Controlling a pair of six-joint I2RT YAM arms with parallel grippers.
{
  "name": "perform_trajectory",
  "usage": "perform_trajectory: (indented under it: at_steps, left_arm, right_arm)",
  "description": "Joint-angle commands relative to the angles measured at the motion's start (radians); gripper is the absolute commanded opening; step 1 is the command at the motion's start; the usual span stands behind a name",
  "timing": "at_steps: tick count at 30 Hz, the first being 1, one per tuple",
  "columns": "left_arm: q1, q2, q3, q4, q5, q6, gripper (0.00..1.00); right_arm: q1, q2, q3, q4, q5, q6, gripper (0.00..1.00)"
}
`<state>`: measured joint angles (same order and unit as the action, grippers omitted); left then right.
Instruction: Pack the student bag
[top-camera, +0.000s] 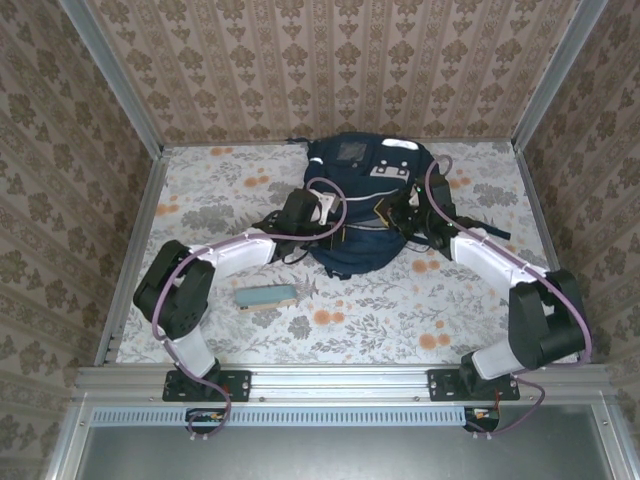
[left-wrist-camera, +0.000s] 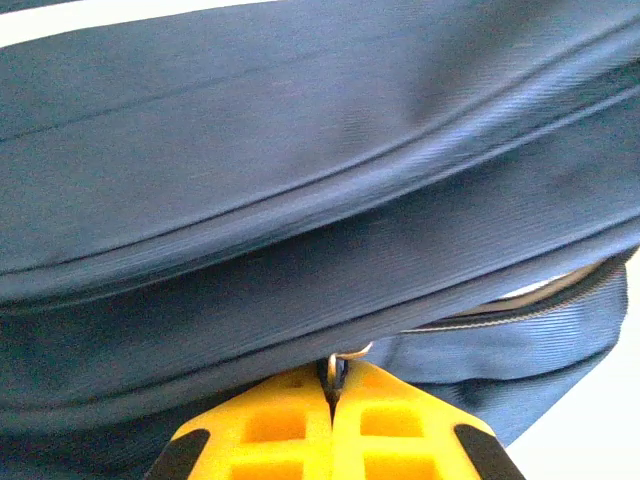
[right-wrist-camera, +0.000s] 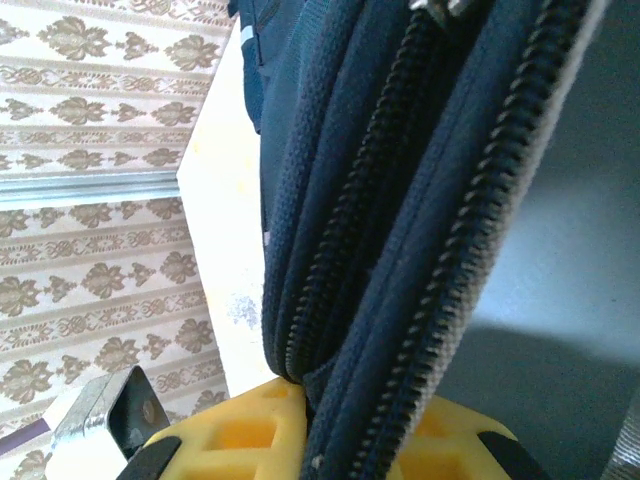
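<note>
Walls (top-camera: 330, 60) papered in beige with brown damask stripes close in the back and both sides. Aluminium posts (top-camera: 113, 75) stand in the corners. The table (top-camera: 215, 185) wears a pale floral cloth with orange blooms, a metal rail (top-camera: 340, 384) along its near edge.

Zipper pull (left-wrist-camera: 350, 353) mostly hidden between the left gripper's (left-wrist-camera: 333, 388) closed fingers; student bag (left-wrist-camera: 300, 170) blurred, cropped at every edge.

Matt, perhaps ribbed cloth: student bag (left-wrist-camera: 300, 150)
</note>
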<state>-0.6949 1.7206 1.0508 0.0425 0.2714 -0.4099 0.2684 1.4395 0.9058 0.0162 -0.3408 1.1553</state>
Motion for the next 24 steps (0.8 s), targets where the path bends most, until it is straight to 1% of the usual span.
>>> perform_trajectory:
  at_steps: [1,4,7,8,9,10,11,13,14,17,20,24]
  left_arm:
    - [0.049,-0.036,-0.014,-0.081,-0.158,0.078,0.00]
    - [0.053,-0.046,-0.003,-0.061,-0.113,0.116,0.00]
    - [0.042,-0.057,-0.001,-0.003,-0.020,0.131,0.00]
    - [0.030,-0.061,-0.003,0.012,0.005,0.134,0.00]
    - [0.018,-0.064,-0.002,0.028,0.022,0.138,0.00]
    - [0.000,-0.066,-0.004,0.042,0.037,0.141,0.00]
    - [-0.018,-0.070,-0.004,0.058,0.048,0.143,0.00]
    - [-0.048,-0.071,-0.010,0.083,0.067,0.140,0.00]
    - [-0.065,-0.072,-0.011,0.092,0.074,0.137,0.00]
    - [-0.108,-0.072,-0.011,0.104,0.073,0.127,0.00]
    - [-0.140,-0.074,-0.011,0.108,0.072,0.123,0.00]
    - [-0.153,-0.081,-0.019,0.105,0.067,0.118,0.00]
  right_arm:
    - [-0.041,-0.095,-0.035,-0.052,0.116,-0.047,0.00]
    - [-0.060,-0.098,-0.044,-0.053,0.104,-0.063,0.00]
    - [-0.059,-0.097,-0.057,-0.012,0.067,-0.059,0.01]
    - [-0.055,-0.095,-0.063,0.009,0.047,-0.048,0.10]
    - [-0.049,-0.094,-0.069,0.025,0.034,-0.036,0.22]
    - [-0.037,-0.094,-0.074,0.039,0.033,-0.018,0.39]
    - [-0.022,-0.097,-0.078,0.045,0.039,-0.003,0.51]
    - [0.020,-0.095,-0.074,0.046,0.062,0.017,0.62]
    - [0.044,-0.089,-0.071,0.047,0.076,0.033,0.65]
    - [0.111,-0.064,-0.072,0.067,0.131,0.107,0.66]
    - [0.163,-0.056,-0.102,0.127,0.203,0.184,0.63]
    - [0.189,-0.056,-0.108,0.113,0.290,0.226,0.57]
